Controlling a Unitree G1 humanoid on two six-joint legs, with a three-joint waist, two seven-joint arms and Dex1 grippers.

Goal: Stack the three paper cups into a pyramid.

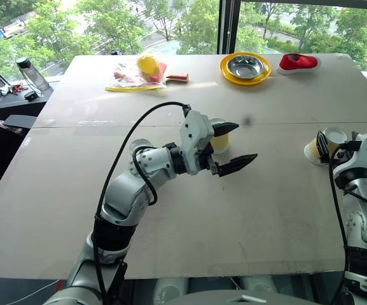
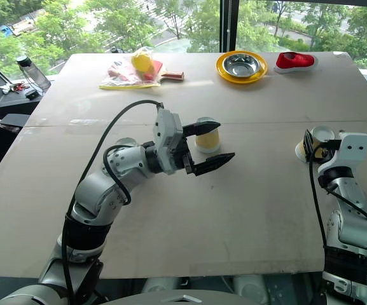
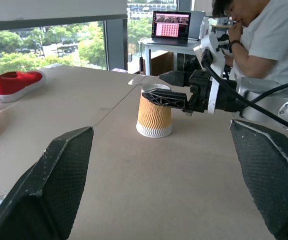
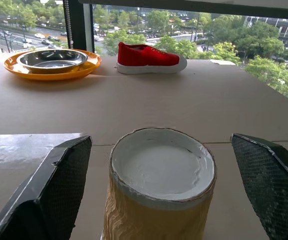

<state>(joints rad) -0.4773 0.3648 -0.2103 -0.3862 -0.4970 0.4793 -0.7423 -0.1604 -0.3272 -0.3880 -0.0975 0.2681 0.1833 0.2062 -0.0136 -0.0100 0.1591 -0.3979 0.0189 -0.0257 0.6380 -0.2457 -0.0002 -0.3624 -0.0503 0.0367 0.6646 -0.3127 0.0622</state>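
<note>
Table (image 1: 170,210), three upturned paper cups (image 2: 207,136)

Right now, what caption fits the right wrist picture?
Open right end effector straddling an upside-down paper cup, red shoe and yellow plate beyond.

Three inverted paper cups (image 2: 207,140) (image 2: 315,145), well apart

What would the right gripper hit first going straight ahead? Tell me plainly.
The paper cup standing upside down between the right gripper's open fingers, directly ahead and close. Beyond it the table looks bare up to the red shoe.
</note>
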